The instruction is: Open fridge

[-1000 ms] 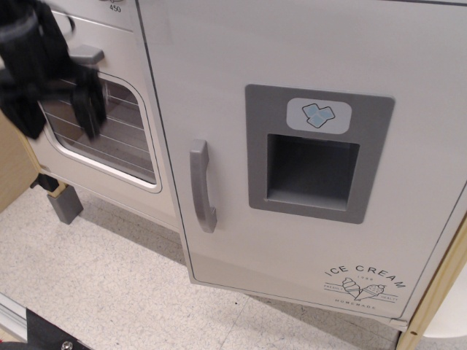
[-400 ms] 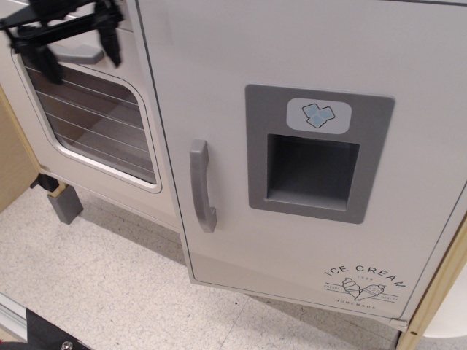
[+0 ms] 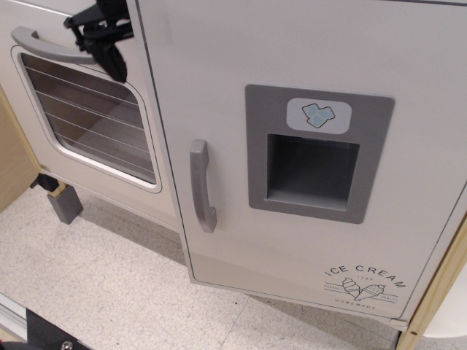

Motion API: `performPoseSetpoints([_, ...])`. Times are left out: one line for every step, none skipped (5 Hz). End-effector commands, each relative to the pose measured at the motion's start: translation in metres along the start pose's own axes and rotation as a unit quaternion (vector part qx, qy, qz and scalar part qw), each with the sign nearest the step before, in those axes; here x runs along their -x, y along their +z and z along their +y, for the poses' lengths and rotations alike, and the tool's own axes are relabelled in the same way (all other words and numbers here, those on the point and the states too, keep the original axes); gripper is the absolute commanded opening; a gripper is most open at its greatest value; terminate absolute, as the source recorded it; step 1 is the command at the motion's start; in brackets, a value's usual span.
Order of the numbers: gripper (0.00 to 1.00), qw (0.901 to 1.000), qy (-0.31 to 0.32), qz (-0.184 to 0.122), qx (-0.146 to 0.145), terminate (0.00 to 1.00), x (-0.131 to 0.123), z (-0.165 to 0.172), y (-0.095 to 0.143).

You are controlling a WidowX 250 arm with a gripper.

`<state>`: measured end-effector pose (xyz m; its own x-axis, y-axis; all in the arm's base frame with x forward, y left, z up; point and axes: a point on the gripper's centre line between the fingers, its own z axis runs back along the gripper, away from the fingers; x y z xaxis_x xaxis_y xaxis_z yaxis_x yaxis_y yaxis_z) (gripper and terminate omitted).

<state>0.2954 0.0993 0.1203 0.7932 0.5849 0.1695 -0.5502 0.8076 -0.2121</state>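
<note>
Clearly the fridge is the biggest thing in view, a white door filling the middle and right of the picture, and everything else sits around it. Its lower left corner stands slightly forward of the cabinet edge, with a dark shadow under it on the speckled floor. Left of the fridge is the oven door, white with a rounded window showing wire racks inside and a horizontal grey bar along its top. On the fridge itself, right of centre, a grey dispenser panel holds a deep recess, with a blue ice-cube sticker just above that recess. At the fridge's left edge, a vertical grey handle stands untouched. Near the fridge's lower right corner is the "ICE CREAM" logo. Up beside the fridge's top left corner, over the oven door, hangs the black end effector, well apart from the handle; its top is partly cut off by the frame, and I cannot tell whether its fingers are spread or pressed together.
</note>
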Motion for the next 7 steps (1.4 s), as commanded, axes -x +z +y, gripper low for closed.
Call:
performPoseSetpoints([1.00, 0.9958, -0.085, 0.012, -0.031, 0.00, 0.037, -0.003, 0.021])
performPoseSetpoints([1.00, 0.9917, -0.119, 0.029, -0.038, 0.00, 0.063, -0.005, 0.026])
performPoseSetpoints([1.00, 0.9866, -0.153, 0.044, -0.035, 0.00, 0.093, -0.010, 0.029])
performPoseSetpoints([1.00, 0.9828, -0.169, 0.072, -0.023, 0.00, 0.117, -0.019, 0.026])
performPoseSetpoints([1.00, 0.9751, -0.191, 0.112, 0.013, 0.00, 0.145, -0.031, 0.027])
performPoseSetpoints([1.00, 0.9676, -0.217, 0.126, 0.024, 0.00, 0.167, -0.035, 0.027])
performPoseSetpoints([1.00, 0.9602, -0.247, 0.126, 0.031, 0.00, 0.182, -0.039, 0.032])
